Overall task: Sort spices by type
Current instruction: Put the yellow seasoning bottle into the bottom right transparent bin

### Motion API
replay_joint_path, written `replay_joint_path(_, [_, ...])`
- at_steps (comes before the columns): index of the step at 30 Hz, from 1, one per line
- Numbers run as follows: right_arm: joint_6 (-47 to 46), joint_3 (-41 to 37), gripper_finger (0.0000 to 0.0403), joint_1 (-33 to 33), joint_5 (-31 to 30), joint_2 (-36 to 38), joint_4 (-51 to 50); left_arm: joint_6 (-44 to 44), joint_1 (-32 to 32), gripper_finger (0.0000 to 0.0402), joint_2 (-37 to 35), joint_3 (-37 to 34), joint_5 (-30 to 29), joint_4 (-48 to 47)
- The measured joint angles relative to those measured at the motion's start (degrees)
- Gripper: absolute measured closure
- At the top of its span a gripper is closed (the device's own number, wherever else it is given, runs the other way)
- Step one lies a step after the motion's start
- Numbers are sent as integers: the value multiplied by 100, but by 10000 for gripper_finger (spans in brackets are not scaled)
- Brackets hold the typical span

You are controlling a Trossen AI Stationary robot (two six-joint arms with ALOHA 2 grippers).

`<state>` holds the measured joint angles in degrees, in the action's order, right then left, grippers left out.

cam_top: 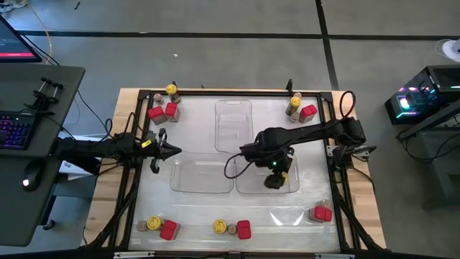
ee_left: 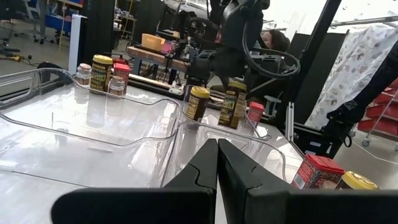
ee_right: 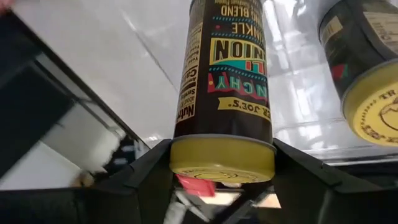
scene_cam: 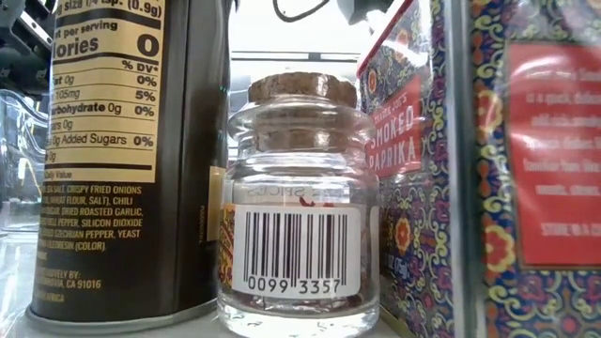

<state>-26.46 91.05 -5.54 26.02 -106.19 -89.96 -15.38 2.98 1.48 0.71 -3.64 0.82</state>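
I've got a pale table (cam_top: 194,208) w/ wood edges. Three clear trays (cam_top: 233,122) sit mid-table, one beside the left gripper (cam_top: 172,150), one under the right gripper (cam_top: 277,176). Spice clusters ring the edges: red tins (cam_top: 171,109) & a yellow-lid jar (cam_top: 171,90) beyond the left gripper, more at the other corners.

Robotics lab: framed wooden table (cam_top: 363,208), keyboard desk (cam_top: 29,122), lit computer tower (cam_top: 420,101), concrete floor.
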Motion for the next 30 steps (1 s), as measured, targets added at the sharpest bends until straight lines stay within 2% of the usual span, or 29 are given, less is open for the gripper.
replay_joint_path(15, [-1949, 0, 164, -138, -199, -2, -6, 3, 1, 402, 2, 0, 0, -2])
replay_joint_path(21, [-2214, -55, 162, -134, -173, -2, 17, 1, 0, 401, 2, 0, 0, -2])
replay_joint_path(25, [-2128, -527, 161, -133, 185, -7, -5, 2, 1, 401, 0, 0, 0, -2])
replay_joint_path(30, [-2071, -899, 161, -82, 194, -9, -9, 3, 1, 401, 2, 0, 0, -2])
